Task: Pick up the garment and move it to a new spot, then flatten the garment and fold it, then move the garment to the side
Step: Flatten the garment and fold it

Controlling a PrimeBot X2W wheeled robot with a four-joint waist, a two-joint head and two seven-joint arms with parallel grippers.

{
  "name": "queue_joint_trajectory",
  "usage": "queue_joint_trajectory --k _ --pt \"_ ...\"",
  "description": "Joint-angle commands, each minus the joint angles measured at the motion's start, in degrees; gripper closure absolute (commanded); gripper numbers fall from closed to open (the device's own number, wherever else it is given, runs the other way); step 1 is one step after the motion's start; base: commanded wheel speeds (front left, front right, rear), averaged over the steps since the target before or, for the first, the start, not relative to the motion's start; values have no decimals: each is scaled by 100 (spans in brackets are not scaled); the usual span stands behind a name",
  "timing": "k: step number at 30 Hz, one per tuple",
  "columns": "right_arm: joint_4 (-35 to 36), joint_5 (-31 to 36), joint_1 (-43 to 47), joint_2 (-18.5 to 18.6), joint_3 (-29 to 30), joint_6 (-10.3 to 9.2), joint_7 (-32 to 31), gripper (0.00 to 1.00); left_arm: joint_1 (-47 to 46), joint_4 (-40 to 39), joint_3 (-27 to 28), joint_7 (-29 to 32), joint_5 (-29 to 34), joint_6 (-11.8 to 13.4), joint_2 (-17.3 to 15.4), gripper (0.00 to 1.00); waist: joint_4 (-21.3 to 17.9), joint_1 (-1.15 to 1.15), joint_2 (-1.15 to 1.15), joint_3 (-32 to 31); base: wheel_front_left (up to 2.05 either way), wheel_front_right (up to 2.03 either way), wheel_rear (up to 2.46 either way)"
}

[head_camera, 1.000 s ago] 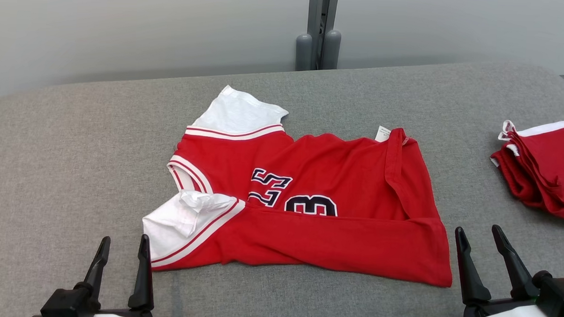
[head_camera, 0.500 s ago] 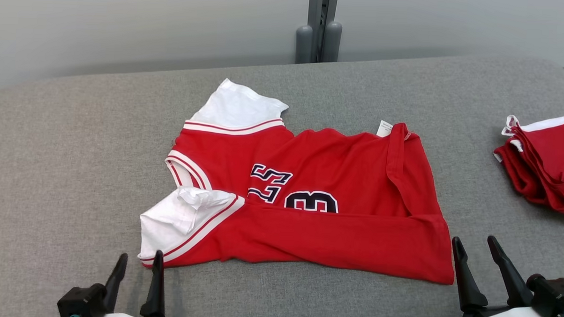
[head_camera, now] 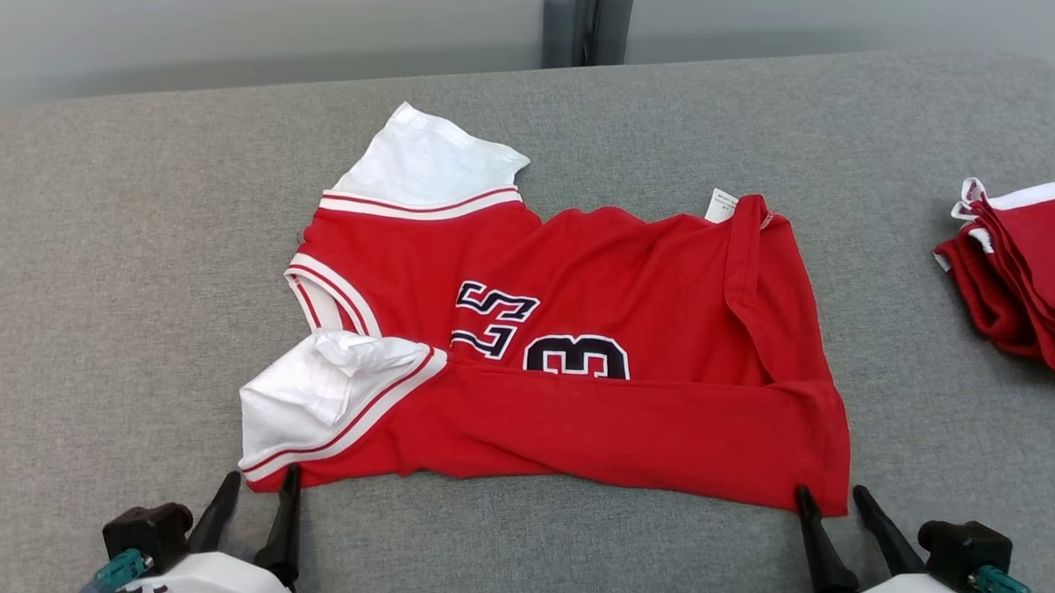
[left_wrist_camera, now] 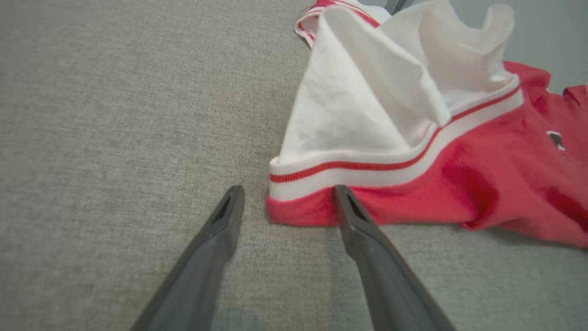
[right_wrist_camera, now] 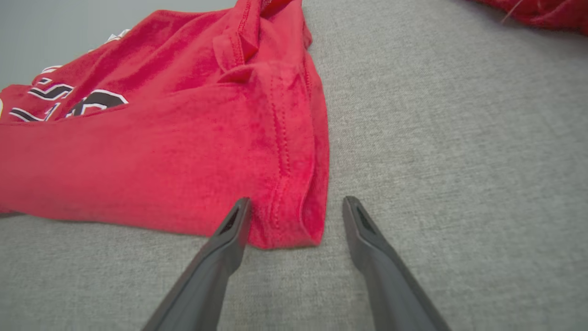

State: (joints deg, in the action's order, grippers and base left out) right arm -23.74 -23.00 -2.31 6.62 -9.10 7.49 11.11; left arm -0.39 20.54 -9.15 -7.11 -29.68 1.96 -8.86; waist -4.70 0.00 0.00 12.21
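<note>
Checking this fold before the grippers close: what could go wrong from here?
The red-and-white fabric jersey is doubled at its near edge; the open right gripper, astride its corner, might pinch just one layer, undoing the fold. Beside the open left gripper, the crumpled white sleeve could get folded in wrinkled.

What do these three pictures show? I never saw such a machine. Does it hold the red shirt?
It is a wheeled robot with two arms. One picture comes from a camera on its head, looking down; the other two come from cameras on its wrists, looking along the fingers. The black pointed pairs are its left gripper and right gripper. Both are open and hold nothing. The red shirt, with white sleeves, lies on a grey padded surface, its near edge folded over. Each gripper is lined up with one near corner of the shirt. More red clothes lie far right.
</note>
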Motion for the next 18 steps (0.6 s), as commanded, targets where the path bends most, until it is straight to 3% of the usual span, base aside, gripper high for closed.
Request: queue_joint_trajectory --k 1,4,5,6,7,8,14,18 --pt "-120 -48 -118 63 -68 1 11 0 -109 79 -5 37 -58 -59 -27 0 -8 0 0 28 0 0 0" --pt "-395 -251 -292 90 -293 1 12 0 -223 200 -20 140 -180 -204 -11 0 -19 0 0 76 0 0 0" --pt "-472 -338 -344 103 -372 1 3 0 -263 232 -29 171 -218 -254 -11 33 -19 0 0 90 0 0 0" --pt "-536 -405 -396 117 -436 1 -12 2 -287 267 -41 188 -247 -293 -12 98 -19 0 0 99 0 0 0" --pt "-596 -459 -448 142 -479 1 -4 73 -312 299 -38 214 -298 -329 -6 100 -20 0 0 107 0 0 0" --pt "-645 -535 -497 156 -526 1 9 100 -331 319 -38 215 -313 -352 -10 100 -17 0 0 113 0 0 0" --pt "-667 -850 -630 429 -634 -6 96 100 -325 173 22 84 -450 -483 -27 100 33 0 0 115 0 0 0" --pt "-426 -996 -520 617 -643 -5 75 100 -86 -252 37 92 -465 -432 -74 100 87 0 0 91 0 0 0"
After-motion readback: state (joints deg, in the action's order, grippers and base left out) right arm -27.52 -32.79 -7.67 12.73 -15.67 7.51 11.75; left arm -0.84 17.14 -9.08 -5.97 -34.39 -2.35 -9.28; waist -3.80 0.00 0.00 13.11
